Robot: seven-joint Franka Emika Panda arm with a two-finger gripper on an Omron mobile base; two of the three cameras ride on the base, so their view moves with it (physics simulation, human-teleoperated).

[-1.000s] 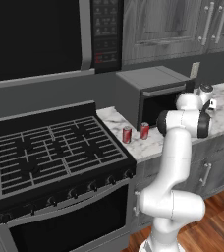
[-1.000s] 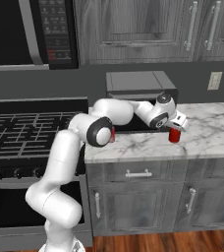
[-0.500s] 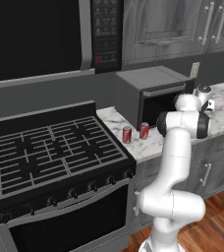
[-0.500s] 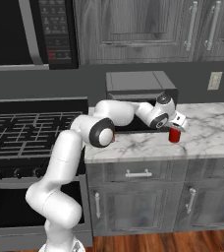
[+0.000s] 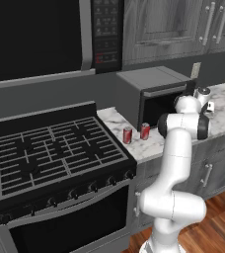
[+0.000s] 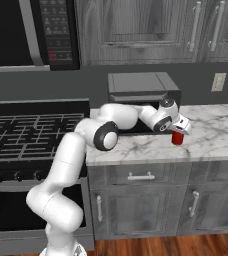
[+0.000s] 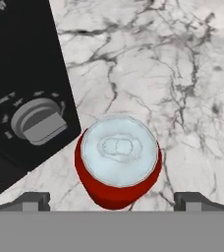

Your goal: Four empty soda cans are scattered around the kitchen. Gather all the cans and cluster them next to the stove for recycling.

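The gripper (image 7: 112, 199) hung over a soda can (image 7: 118, 167) on the marble counter (image 7: 182, 88), looking straight down on its silver top. Its jaws stood wide open, one dark fingertip (image 7: 30, 201) out at the can's 8 o'clock and the other at its 4 o'clock, neither touching the red wall. At 10 o'clock from the can sat the black front of the countertop oven (image 7: 25, 74) with a grey knob (image 7: 38, 119) on it (the can stood just beside that panel, apart from it).

From the right base view the same can (image 6: 177, 138) showed red below the hand (image 6: 178, 125), upright on the counter just off the oven's (image 6: 143, 90) right front corner.

In the left base view two more cans stood side by side on the counter, one (image 5: 128, 135) nearer the stove (image 5: 55, 158) and the other (image 5: 145, 131) just beside it toward the oven (image 5: 154, 94). Both were upright and near the stove's right edge, at about 3 o'clock from the burner grates (image 5: 50, 153). The arm's wrist (image 5: 203, 101) reached to the far side of the oven.
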